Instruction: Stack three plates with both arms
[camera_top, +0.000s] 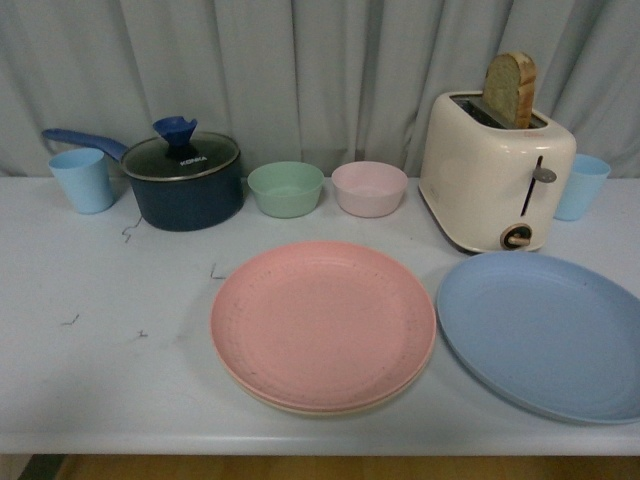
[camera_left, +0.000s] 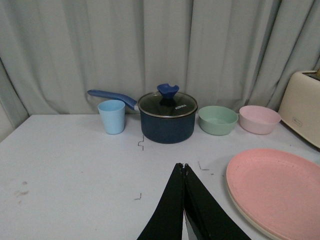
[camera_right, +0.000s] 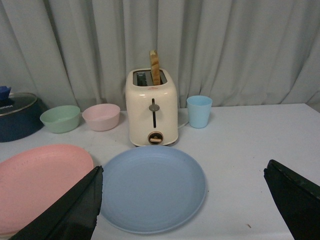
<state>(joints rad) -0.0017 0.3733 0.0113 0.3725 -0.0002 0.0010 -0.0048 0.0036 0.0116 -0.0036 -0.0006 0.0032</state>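
The pink plate (camera_top: 322, 323) lies on top of the beige plate (camera_top: 330, 406) at the table's front middle; only the beige rim shows under it. The blue plate (camera_top: 545, 333) lies alone to their right, its edge running out of the front view. Neither arm shows in the front view. My left gripper (camera_left: 182, 166) is shut and empty, above the table left of the pink plate (camera_left: 277, 189). My right gripper (camera_right: 182, 172) is open wide, with the blue plate (camera_right: 152, 187) ahead between its fingers, not touching it.
Along the back stand a light blue cup (camera_top: 82, 180), a dark blue lidded pot (camera_top: 188, 180), a green bowl (camera_top: 286, 189), a pink bowl (camera_top: 369, 188), a cream toaster (camera_top: 495, 173) holding bread, and another blue cup (camera_top: 581, 186). A grey curtain hangs behind.
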